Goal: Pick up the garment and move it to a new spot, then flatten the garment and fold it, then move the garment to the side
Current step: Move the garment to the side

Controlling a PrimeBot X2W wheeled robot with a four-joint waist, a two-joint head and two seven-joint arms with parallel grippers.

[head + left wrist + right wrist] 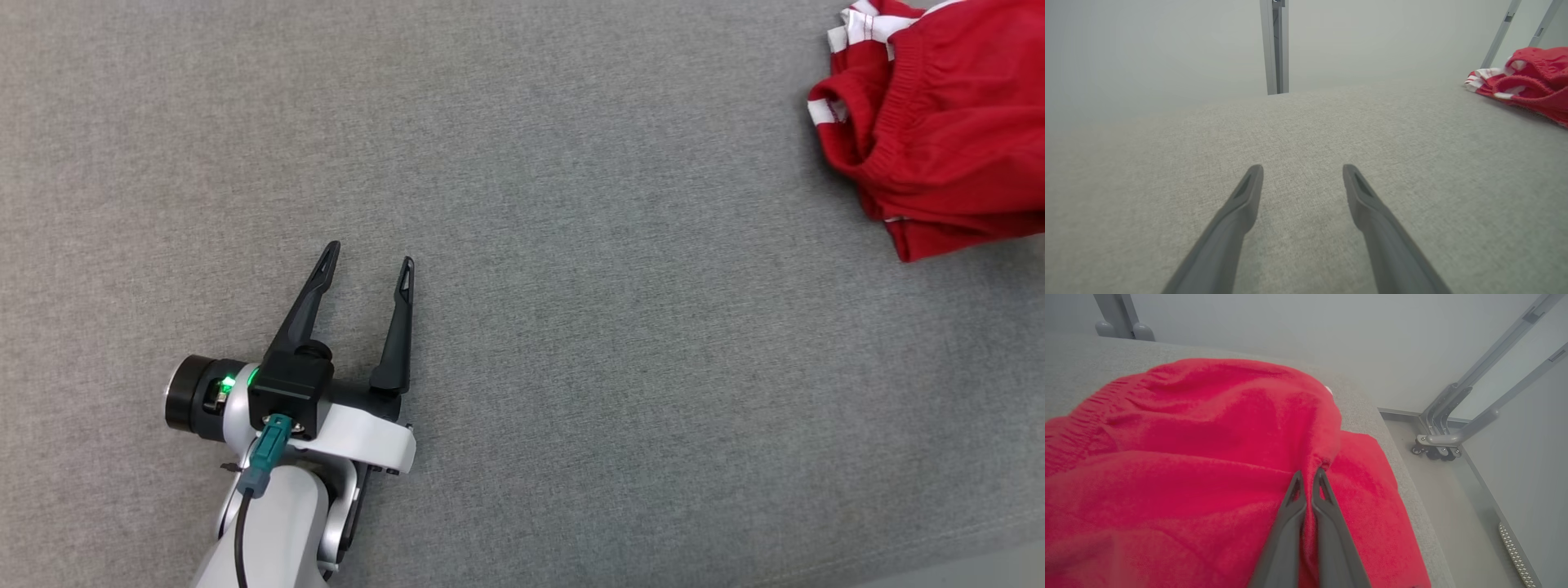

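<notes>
The garment (939,122) is red with white stripes and an elastic waistband, and lies bunched at the table's far right; it also shows at the right edge of the left wrist view (1531,77). In the right wrist view my right gripper (1308,473) is shut on a pinched fold of the red garment (1208,457), with cloth showing between its fingertips. My left gripper (369,255) hovers open over bare grey cloth at the lower left, far from the garment, and nothing is between its fingers (1249,192).
A grey fabric table top (571,245) spans the head view. Its right edge (1412,498) runs just beside the garment, with floor below. Metal frame legs on castors (1437,445) stand past that edge. A grey post (1274,45) rises at the table's far side.
</notes>
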